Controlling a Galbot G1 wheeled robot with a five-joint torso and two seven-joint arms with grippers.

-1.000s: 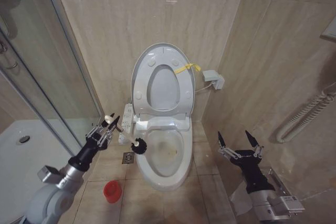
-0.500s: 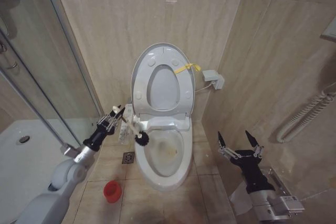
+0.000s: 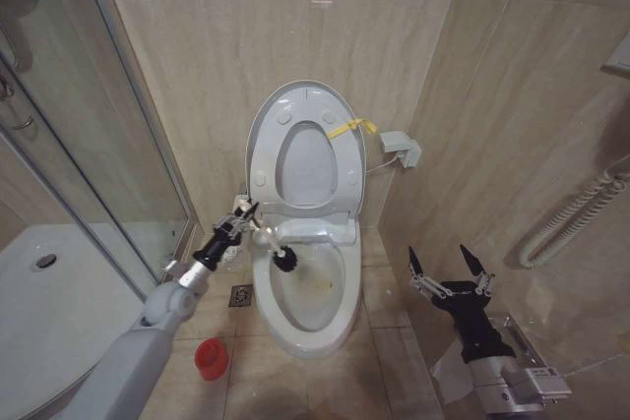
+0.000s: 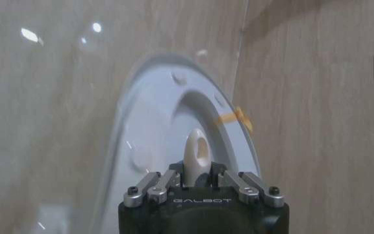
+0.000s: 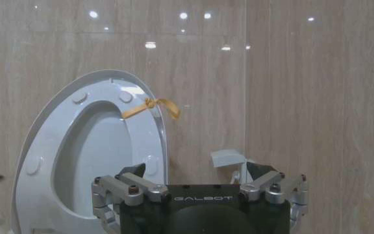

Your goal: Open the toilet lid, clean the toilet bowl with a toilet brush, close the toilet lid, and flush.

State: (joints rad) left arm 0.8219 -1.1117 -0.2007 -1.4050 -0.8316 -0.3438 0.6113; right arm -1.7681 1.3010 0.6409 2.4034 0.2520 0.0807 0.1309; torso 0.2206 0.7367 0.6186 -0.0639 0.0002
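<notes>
1. The toilet brush slants over the left rim of the toilet bowl, its dark head just inside the basin at the far-left part and its white handle running up and left.
2. The left tool is clamped on that handle; from the left wrist camera the handle's rounded end pokes up between the closed-in fingers.
3. The bowl sits on its pedestal against the far wall, with a faint brownish stain low in the basin.
4. The toilet lid stands upright against the wall with the seat ring raised flat against it, a yellow ribbon tied at its right edge.
5. The right tool hangs to the right of the bowl, well apart from it, its two dark fingers spread wide and gripping nothing.
6. A small red holder cup stands on the floor near the bowl's left side, just right of the left arm.
7. A glass shower screen closes off the left; a floor drain lies between it and the pedestal.
</notes>
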